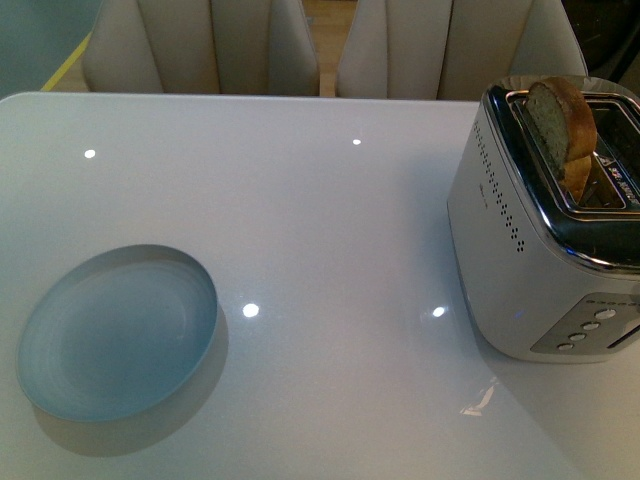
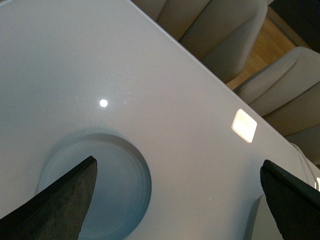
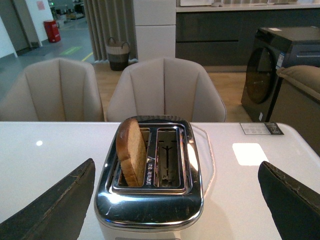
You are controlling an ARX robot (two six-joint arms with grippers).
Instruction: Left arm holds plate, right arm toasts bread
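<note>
The pale blue-grey plate (image 1: 118, 330) lies empty on the white table at the front left; it also shows in the left wrist view (image 2: 107, 190). The bread (image 1: 562, 125) stands upright in one slot of the silver toaster (image 1: 530, 250) at the right, its rounded top sticking out; in the right wrist view the bread (image 3: 131, 156) sits in the toaster (image 3: 150, 200). My left gripper (image 2: 177, 195) is open above the table beside the plate, one finger over its edge. My right gripper (image 3: 175, 200) is open, above and just before the toaster. Neither arm shows in the front view.
Two beige chairs (image 1: 210, 45) stand behind the table's far edge. The toaster's other slot (image 3: 167, 160) is empty. Buttons (image 1: 590, 325) sit on the toaster's front side. A dark appliance (image 3: 270, 70) stands far back in the room.
</note>
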